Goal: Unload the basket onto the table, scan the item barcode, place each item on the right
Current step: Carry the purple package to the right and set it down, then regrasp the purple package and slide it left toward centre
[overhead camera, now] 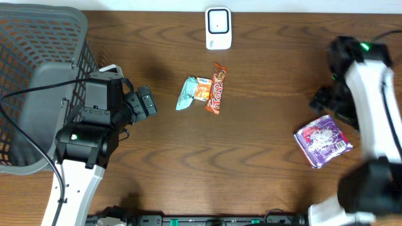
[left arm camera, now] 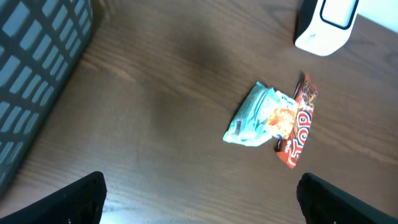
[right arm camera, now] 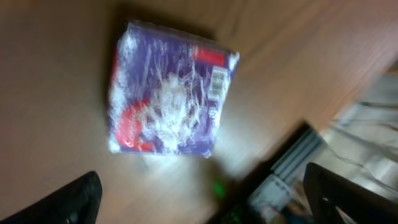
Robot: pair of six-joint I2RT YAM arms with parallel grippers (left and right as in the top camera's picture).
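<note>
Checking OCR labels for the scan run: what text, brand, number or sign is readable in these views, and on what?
"TOP": white letters on the red-orange bar wrapper.
Pale teal packet: print too small to read.
Purple packet: barcode visible, but its digits and the packet's wording are blurred.
White scanner: no readable marking.

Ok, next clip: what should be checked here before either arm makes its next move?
1. The left gripper has open, empty jaws: ok.
2. The right gripper has open jaws, clear of the purple packet: ok.
3. That packet's barcode faces up: ok.
4. The scanner is unobstructed: ok.
5. The teal packet and orange bar lie apart: not ok, they touch.
6. Their barcodes are visible: cannot tell.
</note>
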